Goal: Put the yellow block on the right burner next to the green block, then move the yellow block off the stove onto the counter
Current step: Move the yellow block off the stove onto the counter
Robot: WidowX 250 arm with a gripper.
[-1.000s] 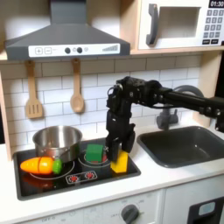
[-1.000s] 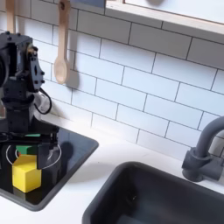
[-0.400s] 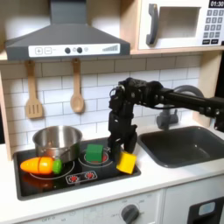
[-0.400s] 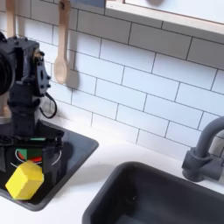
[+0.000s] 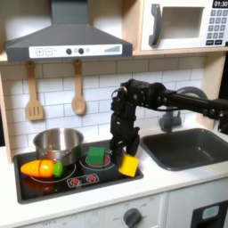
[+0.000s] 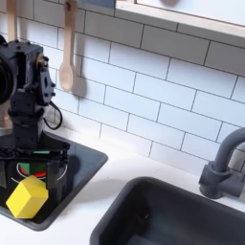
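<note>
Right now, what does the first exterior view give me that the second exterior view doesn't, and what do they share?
First exterior view: the silver pot, the toy carrot, the range hood, the microwave and the whole stove with the white counter around it.

Second exterior view: a close look at the yellow block lying tilted at the stove's front corner, plus the dark faucet.

Both: the arm's claw above the burner, the yellow block, the green block, a wooden spoon, the sink basin.
</note>
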